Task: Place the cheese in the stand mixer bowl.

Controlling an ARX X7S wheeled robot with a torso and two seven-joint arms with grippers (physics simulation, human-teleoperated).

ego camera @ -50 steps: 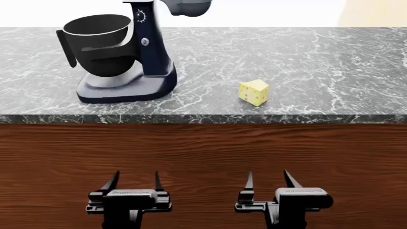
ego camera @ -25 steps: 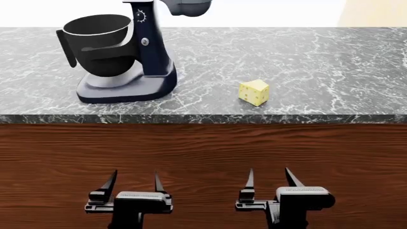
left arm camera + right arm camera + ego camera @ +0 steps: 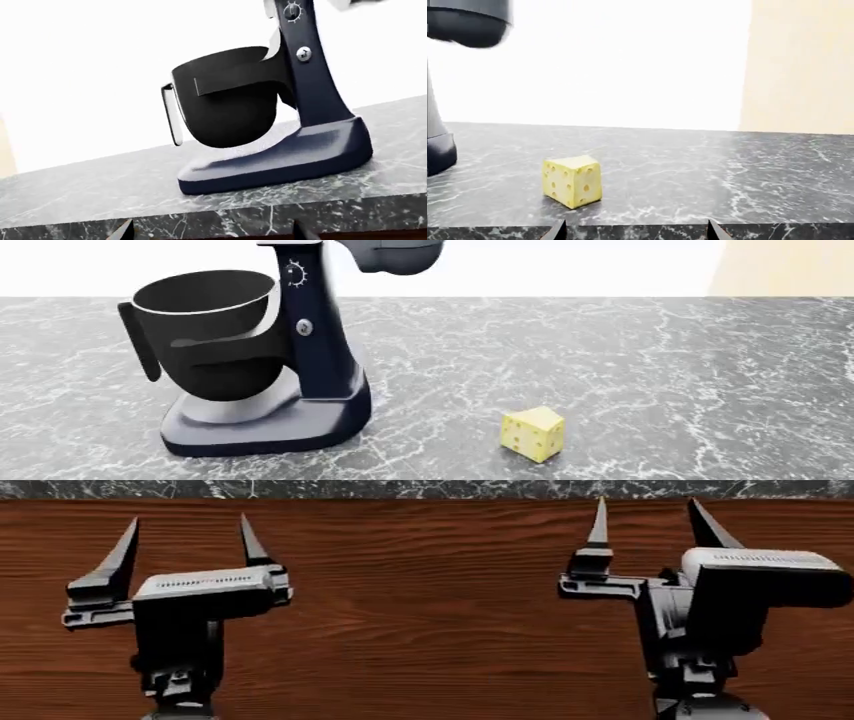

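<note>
A small pale-yellow cube-shaped block of cheese (image 3: 533, 434) with round holes lies on the grey marbled stone desk (image 3: 667, 380), close to its near edge and a little right of centre. It touches nothing but the desk surface. In the right wrist view the cheese (image 3: 572, 181) sits just beyond the desk's front lip, its holed faces turned toward the camera.

Well apart from it, at the far left of the desk, stands the dark navy stand mixer (image 3: 320, 350) on its flat navy base. Its arm cradles a deep dark-grey matte round bowl (image 3: 211, 325) with a thin vertical handle on its left side. The bowl is upright and its inside looks dark. The mixer's grey tilt head (image 3: 394, 254) is raised above and to the right of the bowl, cut off by the frame's top edge. The left wrist view shows the bowl (image 3: 227, 102) from low down, held clear above the mixer base.

Both arms hang in front of the brown wooden desk front (image 3: 427, 570), below the stone top. The left pincer (image 3: 187, 545) has its two pointed fingers spread apart and grips nothing. The right pincer (image 3: 647, 525) is likewise spread apart, its tips reaching up near the desk edge, below and to the right of the cheese.
</note>
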